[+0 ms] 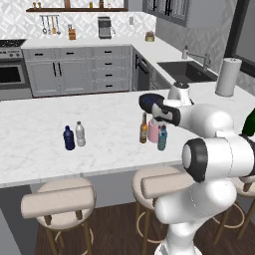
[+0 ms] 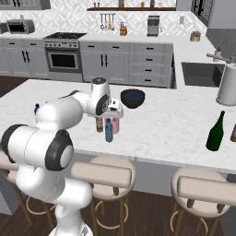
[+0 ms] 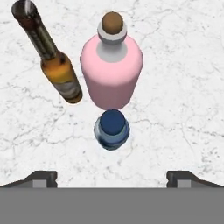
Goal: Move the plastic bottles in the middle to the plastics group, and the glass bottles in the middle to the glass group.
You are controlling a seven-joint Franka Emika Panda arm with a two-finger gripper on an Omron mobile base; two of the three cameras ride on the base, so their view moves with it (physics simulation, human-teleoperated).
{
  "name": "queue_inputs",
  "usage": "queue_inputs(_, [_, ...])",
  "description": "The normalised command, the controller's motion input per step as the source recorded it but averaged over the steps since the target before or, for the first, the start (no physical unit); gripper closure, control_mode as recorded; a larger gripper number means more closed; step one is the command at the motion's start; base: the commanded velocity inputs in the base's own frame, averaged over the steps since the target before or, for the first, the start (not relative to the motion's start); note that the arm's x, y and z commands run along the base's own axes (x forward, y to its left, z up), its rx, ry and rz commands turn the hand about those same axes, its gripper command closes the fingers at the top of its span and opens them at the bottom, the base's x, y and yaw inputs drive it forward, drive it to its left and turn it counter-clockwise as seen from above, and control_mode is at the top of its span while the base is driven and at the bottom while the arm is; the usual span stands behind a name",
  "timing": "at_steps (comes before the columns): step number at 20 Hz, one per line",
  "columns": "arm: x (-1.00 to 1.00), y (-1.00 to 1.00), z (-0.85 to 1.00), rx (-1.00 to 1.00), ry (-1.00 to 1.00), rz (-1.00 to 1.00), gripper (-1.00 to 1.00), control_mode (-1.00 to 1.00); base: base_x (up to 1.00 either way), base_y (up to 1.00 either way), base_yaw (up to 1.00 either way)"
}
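the marble bench [image 1: 40, 149] carries everything. the green bottle [image 2: 215, 132] stands upright well off to my right. in the middle the pink bottle [image 3: 111, 72], brown bottle [image 3: 54, 65] and teal bottle [image 3: 112, 130] stand upright, close together, long axes vertical, contents unclear. my fingers [image 3: 112, 179] hang spread wide above them, holding nothing.

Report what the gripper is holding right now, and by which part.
Nothing is held. The gripper hangs open above the teal-blue bottle, its fingertips spread wide apart and touching no bottle.
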Motion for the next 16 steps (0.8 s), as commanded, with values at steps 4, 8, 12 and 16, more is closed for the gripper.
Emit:
queue_inputs(4, [0.27, -0.05, -0.25, 0.00, 0.03, 0.00, -1.00, -1.00, 0.00, 0.00, 0.00])
queue_inputs(8, [0.27, 0.00, -0.21, 0.00, 0.00, 0.00, -1.00, -1.00, 0.00, 0.00, 0.00])
queue_inputs(12, [0.08, 0.00, -0.18, 0.00, 0.00, 0.00, -1.00, -1.00, 0.00, 0.00, 0.00])
queue_inputs(16, [0.01, 0.01, -0.23, 0.00, 0.00, 0.00, -1.00, -1.00, 0.00, 0.00, 0.00])
